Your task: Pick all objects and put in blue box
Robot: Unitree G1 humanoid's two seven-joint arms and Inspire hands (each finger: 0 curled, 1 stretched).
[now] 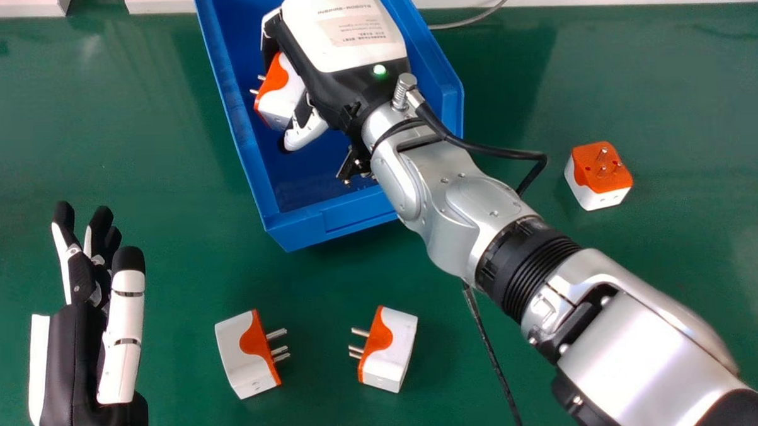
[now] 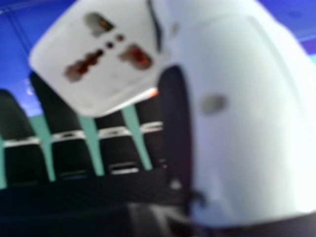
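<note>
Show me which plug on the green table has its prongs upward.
The plug to the right of the blue box; the other two point theirs sideways, toward each other.

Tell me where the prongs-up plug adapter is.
In the head view, the plug adapter sits on the green table, right of the blue box and the black cable.

Head view: looks from the robot's head, forward and steeply down, from middling range; reaches the far edge of the desk [image 1: 131, 152]. Right hand view: looks from the right hand [image 1: 348, 56] out past its fingers [image 2: 71, 158], very close up (adapter [image 1: 283, 99] looms large). Shared: right hand, adapter, part of blue box [image 1: 354, 217] near the desk's far edge.
</note>
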